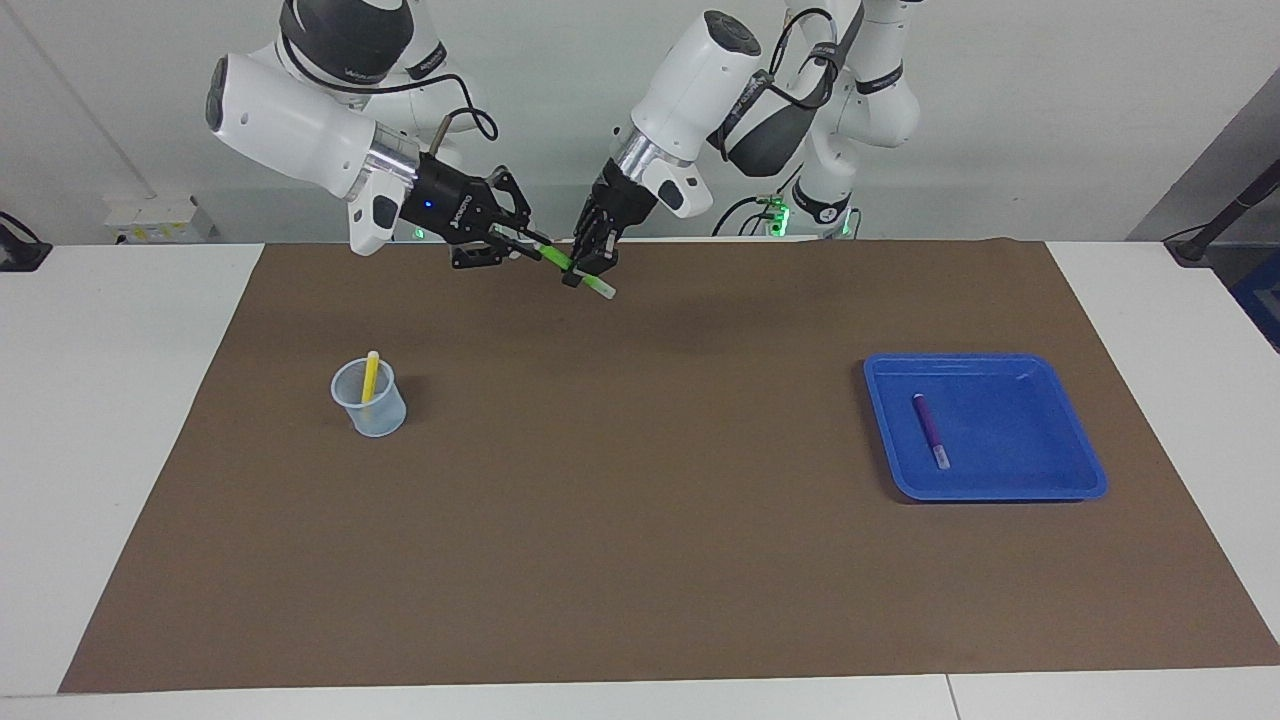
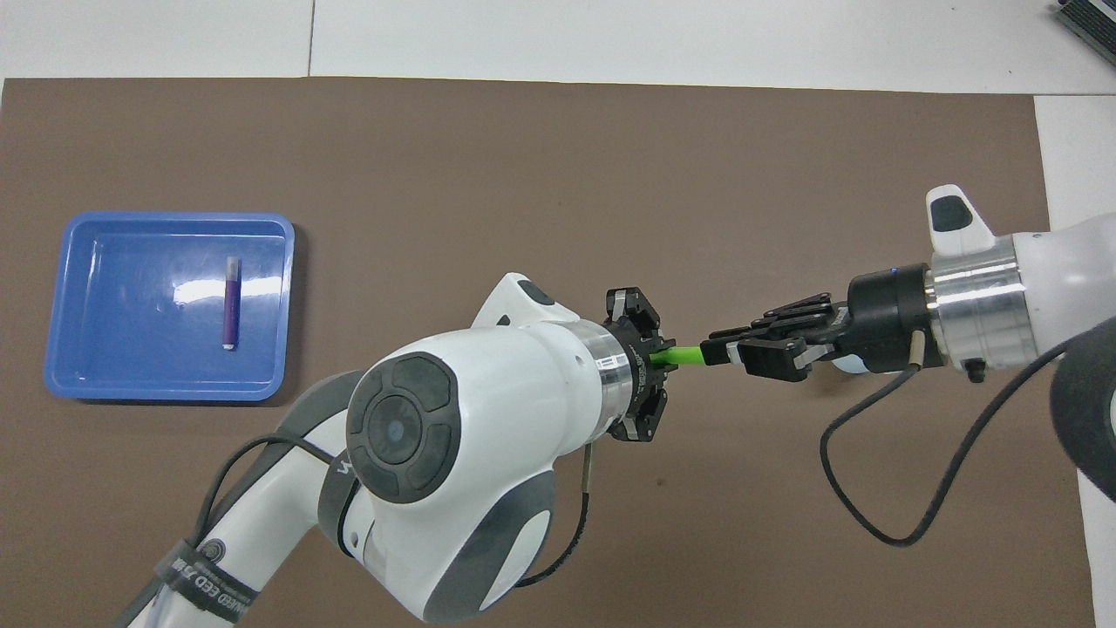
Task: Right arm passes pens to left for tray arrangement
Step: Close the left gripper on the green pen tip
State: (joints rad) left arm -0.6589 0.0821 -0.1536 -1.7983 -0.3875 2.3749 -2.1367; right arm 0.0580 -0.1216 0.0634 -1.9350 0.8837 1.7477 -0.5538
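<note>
The green pen (image 1: 560,262) (image 2: 684,355) hangs in the air over the middle of the mat, held at both ends. My right gripper (image 1: 535,247) (image 2: 711,351) is shut on one end. My left gripper (image 1: 585,272) (image 2: 654,359) is shut on the pen further along, and the pale tip sticks out past it. The purple pen (image 1: 930,430) (image 2: 230,301) lies in the blue tray (image 1: 1010,440) (image 2: 131,314) toward the left arm's end of the table. The yellow pen (image 1: 371,373) stands in a translucent cup (image 1: 372,408) toward the right arm's end.
A brown mat (image 1: 640,520) (image 2: 523,174) covers most of the white table. In the overhead view the left arm's big elbow (image 2: 453,488) hides part of the mat, and a black cable (image 2: 881,515) loops under the right wrist.
</note>
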